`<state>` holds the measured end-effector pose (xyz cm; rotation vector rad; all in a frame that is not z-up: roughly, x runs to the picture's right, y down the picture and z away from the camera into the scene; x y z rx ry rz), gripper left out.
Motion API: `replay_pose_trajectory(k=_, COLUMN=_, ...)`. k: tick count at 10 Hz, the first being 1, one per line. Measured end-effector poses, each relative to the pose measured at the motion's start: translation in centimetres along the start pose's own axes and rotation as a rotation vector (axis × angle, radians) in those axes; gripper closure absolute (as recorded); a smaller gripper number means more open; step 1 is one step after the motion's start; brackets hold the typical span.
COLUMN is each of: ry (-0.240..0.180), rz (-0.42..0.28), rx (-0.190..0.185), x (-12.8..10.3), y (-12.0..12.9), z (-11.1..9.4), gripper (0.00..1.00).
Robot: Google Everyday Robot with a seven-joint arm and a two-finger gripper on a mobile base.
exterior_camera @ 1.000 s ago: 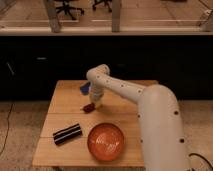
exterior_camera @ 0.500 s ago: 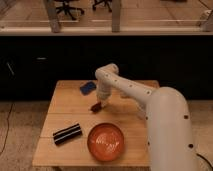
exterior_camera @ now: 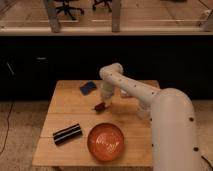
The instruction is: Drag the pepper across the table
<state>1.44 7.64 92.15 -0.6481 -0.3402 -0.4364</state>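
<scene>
The pepper [exterior_camera: 99, 106] is a small dark red-brown piece lying on the light wooden table [exterior_camera: 65, 107], near the middle of it. My gripper [exterior_camera: 105, 102] hangs down from the white arm and sits right at the pepper's right side, low over the tabletop. I cannot tell whether it touches the pepper. The arm reaches in from the lower right.
A blue flat pad [exterior_camera: 88, 87] lies at the back of the table, left of the gripper. A black striped bar [exterior_camera: 67, 133] lies at the front left. An orange bowl [exterior_camera: 106, 141] stands at the front centre. The robot's white body [exterior_camera: 172, 135] fills the right side.
The gripper has moved to the right over the tabletop, and the pepper has moved to the right with it, away from the blue pad.
</scene>
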Motion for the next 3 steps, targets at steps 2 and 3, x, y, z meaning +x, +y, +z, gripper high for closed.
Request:
replay_pose_trajectory(k=2, ry=0.002, rz=0.029, rx=0.002, x=1.83, y=1.11, z=-0.49, gripper=0.99)
replay_pose_trajectory(k=3, ry=-0.002, rz=0.045, rx=0.006, x=2.22, y=1.27, z=-0.57, gripper=0.99)
